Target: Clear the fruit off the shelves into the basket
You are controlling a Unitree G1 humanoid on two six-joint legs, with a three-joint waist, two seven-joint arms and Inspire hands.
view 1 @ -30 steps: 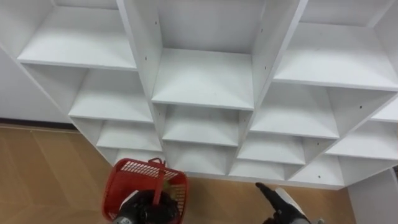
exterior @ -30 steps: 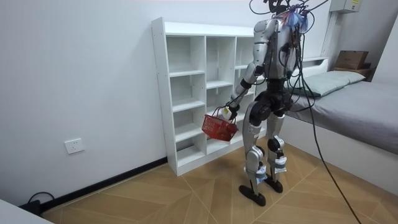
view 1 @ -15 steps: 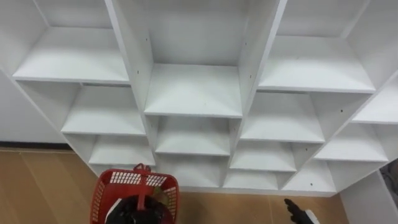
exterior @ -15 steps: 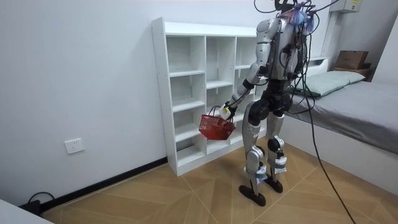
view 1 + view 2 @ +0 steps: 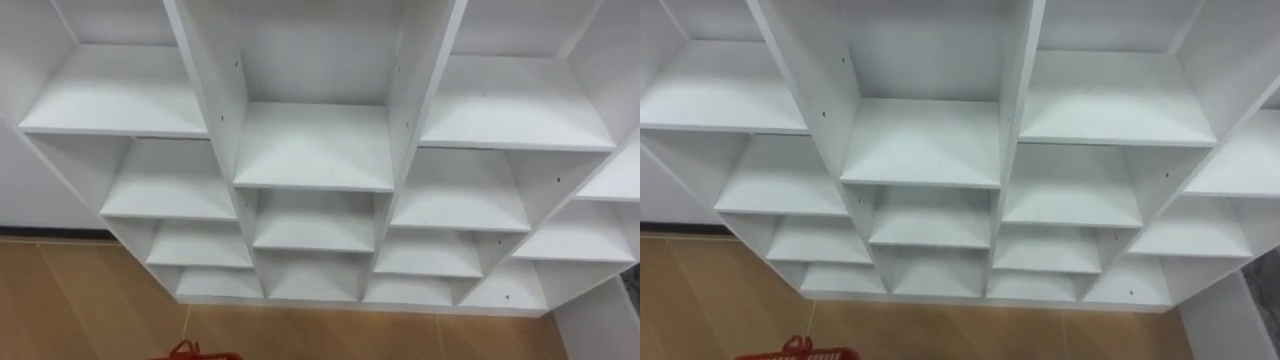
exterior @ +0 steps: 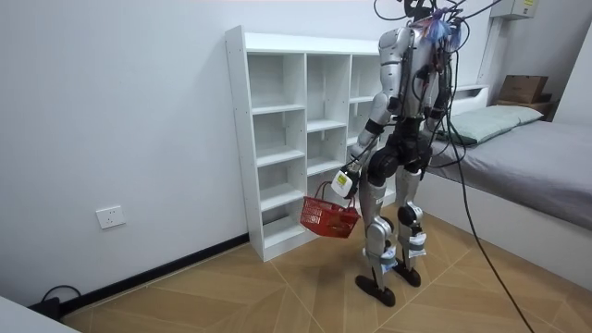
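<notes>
Room view: robot stands upright on the wood floor [image 6: 268, 301], facing the white closet [image 6: 237, 139] that sits against the wall, close enough that its knees are near the lower shelves. Bed [image 6: 532, 171] is behind it on the room view's right, with a pillow [image 6: 499, 118] at the head end. Wall socket [image 6: 109, 217] is low on the wall, well to the room view's left of the closet.

Left arm hangs down and slightly forward. Left hand [image 6: 340, 180] is curled round the handle of the red basket [image 6: 328, 218], which hangs below the hand at about knee height, just in front of the closet's lower compartments and off the floor. Can't tell what is in the basket from here.

Head camera looks down on the closet front: three full columns of open white compartments, more cut off at the right edge, shelves stacked down to the floor. Only the basket's red handle and top rim [image 5: 195, 352] poke in at the bottom edge, left of centre, over the floor boards.
</notes>
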